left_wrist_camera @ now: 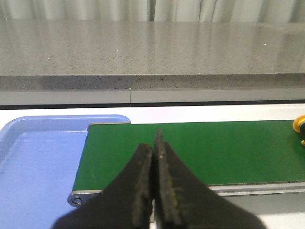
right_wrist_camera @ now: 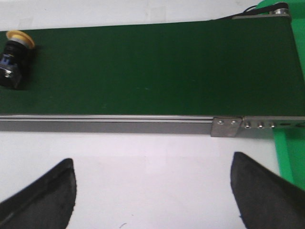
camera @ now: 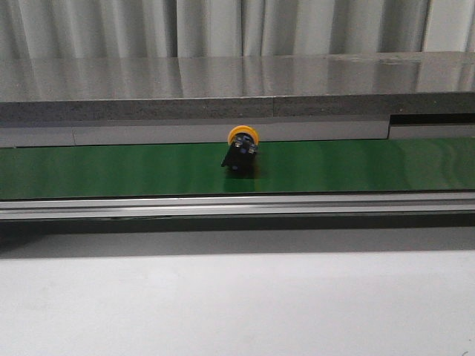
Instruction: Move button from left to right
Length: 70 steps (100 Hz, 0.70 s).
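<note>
The button (camera: 240,150), a yellow-orange cap on a black body, lies on its side on the green belt (camera: 111,169), near the belt's middle and toward its far edge. It also shows in the right wrist view (right_wrist_camera: 14,57), and its yellow cap peeks in at the edge of the left wrist view (left_wrist_camera: 300,125). My left gripper (left_wrist_camera: 155,143) is shut and empty over the belt's left end. My right gripper (right_wrist_camera: 152,164) is open and empty over the white table, in front of the belt's right part. Neither gripper shows in the front view.
A blue tray (left_wrist_camera: 33,162) sits at the belt's left end. A green part (right_wrist_camera: 290,157) stands at the belt's right end. A metal rail (camera: 237,204) runs along the belt's front. A grey ledge (camera: 223,89) lies behind the belt. White tabletop (camera: 237,304) lies in front.
</note>
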{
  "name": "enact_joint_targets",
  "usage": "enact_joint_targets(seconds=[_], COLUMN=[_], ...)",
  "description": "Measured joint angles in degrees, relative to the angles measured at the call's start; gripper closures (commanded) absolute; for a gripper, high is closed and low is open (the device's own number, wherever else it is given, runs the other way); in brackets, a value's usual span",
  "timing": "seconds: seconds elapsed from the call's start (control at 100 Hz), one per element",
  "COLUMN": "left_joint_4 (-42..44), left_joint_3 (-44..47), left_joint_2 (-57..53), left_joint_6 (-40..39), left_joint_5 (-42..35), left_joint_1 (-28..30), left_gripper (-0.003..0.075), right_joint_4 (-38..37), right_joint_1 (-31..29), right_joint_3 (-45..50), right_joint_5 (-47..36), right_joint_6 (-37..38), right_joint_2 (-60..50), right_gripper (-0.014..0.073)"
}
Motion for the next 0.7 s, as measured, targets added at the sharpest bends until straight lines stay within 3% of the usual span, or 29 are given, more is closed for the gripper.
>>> enact_joint_targets(seconds=[0.24, 0.7], left_joint_4=[0.0, 0.0], left_joint_3=[0.0, 0.0], left_joint_2=[0.0, 0.0], left_joint_6=[0.0, 0.0], left_joint_5=[0.0, 0.0], left_joint_1=[0.0, 0.0], left_gripper=[0.074, 0.074], right_joint_4=[3.8, 5.0], right_joint_1=[0.7, 7.2], right_joint_3=[-4.1, -16.5], right_joint_5=[-0.4, -5.3], right_joint_6=[-0.4, -0.6], right_joint_2=[6.1, 29.2], right_gripper=[-0.0062, -0.0062])
